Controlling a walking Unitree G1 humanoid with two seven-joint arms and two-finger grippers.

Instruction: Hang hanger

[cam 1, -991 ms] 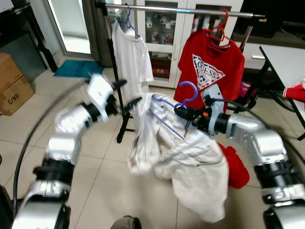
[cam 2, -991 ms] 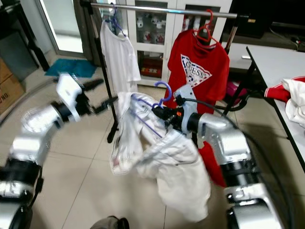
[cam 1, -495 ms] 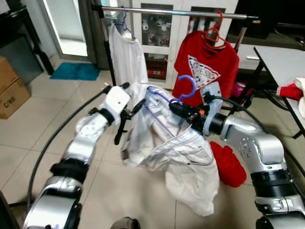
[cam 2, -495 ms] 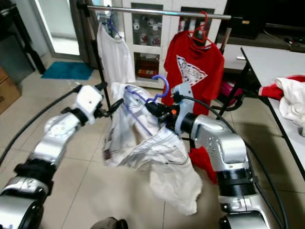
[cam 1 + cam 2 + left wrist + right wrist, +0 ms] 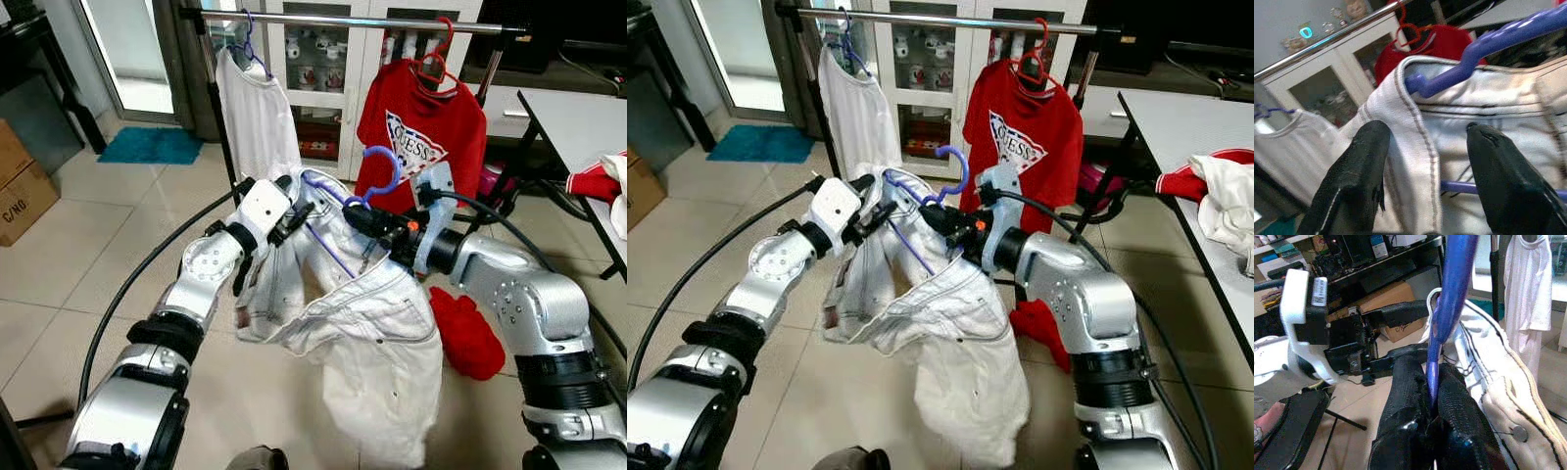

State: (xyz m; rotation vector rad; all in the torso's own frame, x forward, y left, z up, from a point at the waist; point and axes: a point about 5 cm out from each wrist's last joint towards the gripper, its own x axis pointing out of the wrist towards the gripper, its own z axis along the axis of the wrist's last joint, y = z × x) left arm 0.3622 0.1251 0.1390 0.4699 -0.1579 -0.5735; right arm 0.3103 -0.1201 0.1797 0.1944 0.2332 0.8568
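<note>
The left tool (image 5: 294, 208) has closed in from well left of the garment and now sits at the white jeans (image 5: 362, 333), fingers (image 5: 1359, 161) spread to either side of the waistband, not yet pinching. The right tool (image 5: 361, 217) is pressed together on the blue hanger (image 5: 377, 176) just below its hook, holding it near the rail's (image 5: 353, 20) middle, below the gap between the white shirt (image 5: 257, 108) and red shirt (image 5: 421, 137). Judgement: the garment is still supported by the right tool only, not yet ready for the lift to the rail.

floor (image 5: 78, 235): pale tiles | teal mat (image 5: 155, 145) | cardboard box (image 5: 24, 181) | red cloth (image 5: 466, 333)
</note>
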